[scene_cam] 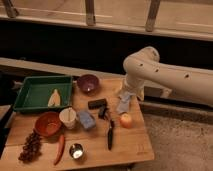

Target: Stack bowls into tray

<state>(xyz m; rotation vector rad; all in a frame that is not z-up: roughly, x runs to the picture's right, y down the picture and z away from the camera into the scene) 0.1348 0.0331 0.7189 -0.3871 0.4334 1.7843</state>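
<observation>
The dark purple bowl (88, 83) stands upright on the wooden table just right of the green tray (31, 93). In front of the tray, near the table's left side, sits the orange-red bowl (48, 123). A pale curved item (54, 97) lies in the tray. My gripper (124, 104) hangs from the white arm (165, 77) over the table's right part, right of the purple bowl and apart from both bowls. It is open and holds nothing.
A white cup (67, 118), a blue block (86, 120), a black block (97, 103), a black utensil (110, 135) and an orange fruit (126, 120) crowd the middle. Grapes (31, 146), a red chili (60, 148) and a metal cup (76, 150) line the front edge.
</observation>
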